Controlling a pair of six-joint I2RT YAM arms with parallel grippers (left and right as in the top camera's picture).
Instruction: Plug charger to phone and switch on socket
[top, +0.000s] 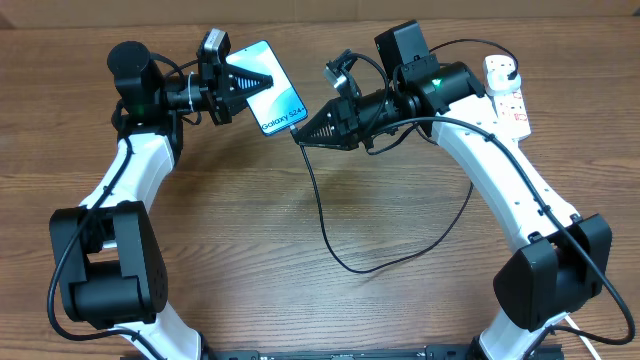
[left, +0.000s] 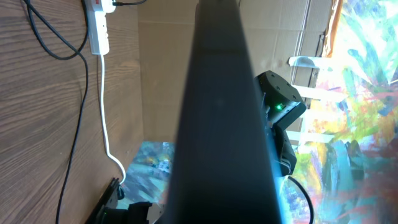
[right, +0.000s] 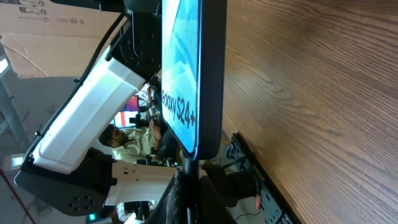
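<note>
My left gripper (top: 260, 81) is shut on the phone (top: 276, 95) and holds it above the table, its blue screen with "Galaxy" lettering facing up. In the left wrist view the phone's dark body (left: 224, 124) fills the middle. My right gripper (top: 304, 134) is shut on the charger's connector tip (right: 188, 177) at the phone's lower short edge (right: 189, 152); tip and edge touch. The black charger cable (top: 340, 262) loops down over the table and back up to the white socket (top: 510, 98) at the far right, where a plug (top: 500, 68) sits in it.
The socket (left: 98, 28) and its thick white cord (left: 104, 118) show at the top left of the left wrist view, with the black cable (left: 74, 124) beside them. Both arms' bases stand at the table's near edge. Cardboard and a person lie beyond the table.
</note>
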